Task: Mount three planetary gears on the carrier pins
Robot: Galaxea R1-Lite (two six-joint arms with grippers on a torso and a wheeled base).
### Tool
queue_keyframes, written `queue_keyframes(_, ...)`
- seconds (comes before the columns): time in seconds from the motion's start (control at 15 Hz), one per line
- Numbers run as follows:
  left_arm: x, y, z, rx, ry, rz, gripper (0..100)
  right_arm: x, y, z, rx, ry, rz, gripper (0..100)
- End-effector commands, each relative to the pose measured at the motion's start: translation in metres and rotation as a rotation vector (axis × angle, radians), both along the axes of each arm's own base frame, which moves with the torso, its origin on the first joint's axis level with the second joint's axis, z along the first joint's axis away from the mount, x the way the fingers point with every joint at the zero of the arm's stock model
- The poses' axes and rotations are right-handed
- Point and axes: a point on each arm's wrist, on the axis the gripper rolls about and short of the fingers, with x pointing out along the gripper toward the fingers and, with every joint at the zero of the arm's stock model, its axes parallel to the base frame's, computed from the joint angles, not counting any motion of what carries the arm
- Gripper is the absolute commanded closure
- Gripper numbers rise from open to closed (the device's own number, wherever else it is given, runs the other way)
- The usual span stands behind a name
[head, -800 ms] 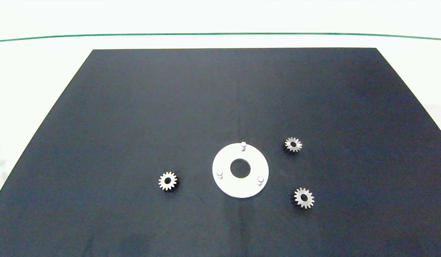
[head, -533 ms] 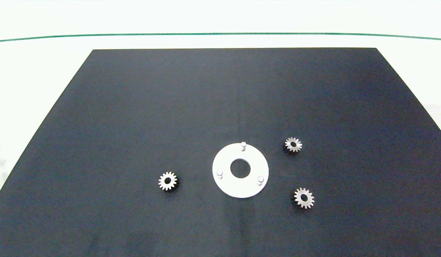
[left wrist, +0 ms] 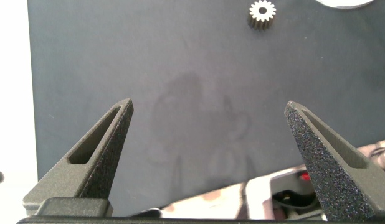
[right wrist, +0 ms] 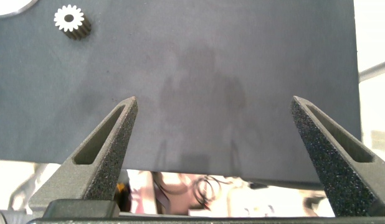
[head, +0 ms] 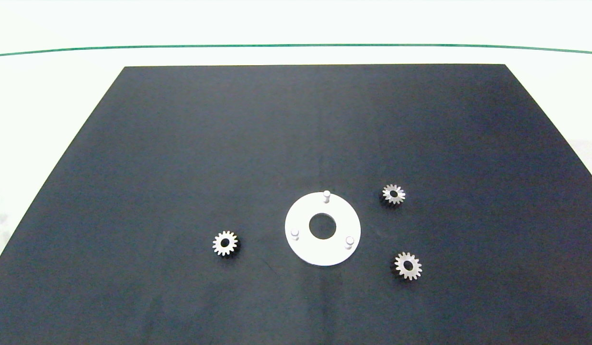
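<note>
While neither arm shows in the head view, both wrist views show their grippers hanging above the near edge of the black mat (head: 296, 134), the largest thing on the table. The left gripper (left wrist: 208, 134) has its fingers spread wide with nothing between them, and so does the right gripper (right wrist: 214, 130).

Next in size is the white disc (head: 305, 249), lying flat toward the mat's near middle, with the three carrier pins upright on it: one at twelve o'clock (head: 326, 194), one at about eight (head: 294, 234), one at about four (head: 349, 241). All three are bare.

Smallest are the planetary gears, none yet installed. Taking the disc as the clock's centre, one gear (head: 225, 243) lies at nine o'clock, another (head: 393, 194) at two, the third (head: 408, 266) at four.

Being metal, each gear is probably stiff and dense for its size, not fragile, and standing thick on the mat it gives tall toothed sides to grip. Pinching across opposite teeth looks the surest hold, since the toothed rim should resist slipping, and it keeps the bore free for a pin.
</note>
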Motion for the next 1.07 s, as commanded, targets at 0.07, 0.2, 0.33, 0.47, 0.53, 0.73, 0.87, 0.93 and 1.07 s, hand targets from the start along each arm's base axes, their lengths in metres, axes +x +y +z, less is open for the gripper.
queue_keyframes(0.07,0.004,0.0,0.008,0.004,0.022,0.005,0,0.04,0.004,0.024,-0.075,0.177,0.061,0)
queue_keyframes(0.2,0.009,0.0,0.011,0.014,0.041,0.038,0,0.059,0.007,0.029,-0.084,0.202,0.134,0)
queue_keyframes(0.33,0.01,0.0,0.011,0.019,0.046,0.038,0,0.075,0.012,0.034,-0.095,0.203,0.187,0)
queue_keyframes(0.47,0.01,0.0,0.011,0.019,0.048,0.038,0,0.091,0.019,0.034,-0.11,0.237,0.26,0)
queue_keyframes(0.53,0.01,0.0,0.011,0.019,0.048,0.038,0,0.095,0.021,0.033,-0.114,0.25,0.275,0)
queue_keyframes(0.73,0.01,0.0,0.01,0.019,0.051,0.043,0,0.116,0.037,0.03,-0.136,0.291,0.384,0)
queue_keyframes(0.87,0.01,0.0,0.01,0.019,0.052,0.043,0,0.136,0.049,0.026,-0.149,0.315,0.405,0)
queue_keyframes(0.93,0.01,0.0,0.01,0.02,0.051,0.046,0,0.148,0.058,0.025,-0.156,0.312,0.43,0)
queue_keyframes(1.07,0.009,0.0,0.01,0.019,0.048,0.048,0,0.164,0.079,0.016,-0.195,0.33,0.473,0)
